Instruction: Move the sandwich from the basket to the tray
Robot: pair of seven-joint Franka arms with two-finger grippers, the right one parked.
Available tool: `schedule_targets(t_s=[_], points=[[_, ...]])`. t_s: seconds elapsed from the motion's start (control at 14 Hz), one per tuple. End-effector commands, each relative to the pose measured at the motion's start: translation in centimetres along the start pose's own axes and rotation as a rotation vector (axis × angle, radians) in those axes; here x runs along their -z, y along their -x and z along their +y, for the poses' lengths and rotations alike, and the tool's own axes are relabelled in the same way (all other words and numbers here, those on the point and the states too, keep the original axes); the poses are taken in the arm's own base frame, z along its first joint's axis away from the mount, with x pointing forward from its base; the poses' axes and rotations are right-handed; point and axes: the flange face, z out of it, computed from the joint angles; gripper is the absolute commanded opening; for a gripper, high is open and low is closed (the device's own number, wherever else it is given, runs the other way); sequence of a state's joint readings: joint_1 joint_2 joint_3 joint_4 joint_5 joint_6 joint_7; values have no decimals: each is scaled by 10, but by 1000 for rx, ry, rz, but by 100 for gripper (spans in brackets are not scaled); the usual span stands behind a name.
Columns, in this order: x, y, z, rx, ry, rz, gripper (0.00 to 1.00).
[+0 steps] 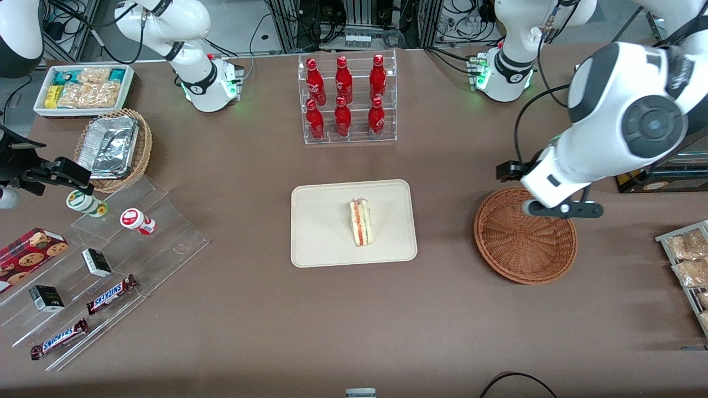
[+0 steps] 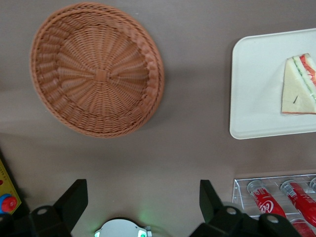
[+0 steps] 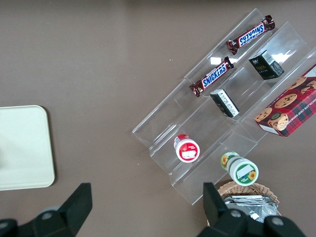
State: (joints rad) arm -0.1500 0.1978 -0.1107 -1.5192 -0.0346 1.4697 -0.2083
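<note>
The sandwich, a pale wedge with a red and green stripe, lies on the beige tray at mid-table. The reddish-brown woven basket sits toward the working arm's end and holds nothing. My left gripper hangs high above the table, over the basket's rim on the side farther from the front camera. Its fingers are spread wide, open, with nothing held between them.
A clear rack of red bottles stands farther from the front camera than the tray. Toward the parked arm's end are a stepped acrylic shelf of snacks, a tan basket of foil containers and a white bin. Snack packets lie at the working arm's end.
</note>
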Motion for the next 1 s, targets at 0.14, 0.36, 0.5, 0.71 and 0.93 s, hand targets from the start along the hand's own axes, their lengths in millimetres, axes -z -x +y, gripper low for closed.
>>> schedule_targets(t_s=[0.14,0.36,0.5,0.71,0.93], points=[[23,23,-41,18,26,9,100],[36,39,-70,-23,31,1,100],[50,57,-83,-7,30,-3,100],[70,82,-100,23,25,4,100],[77,89,-101,27,18,13,100]])
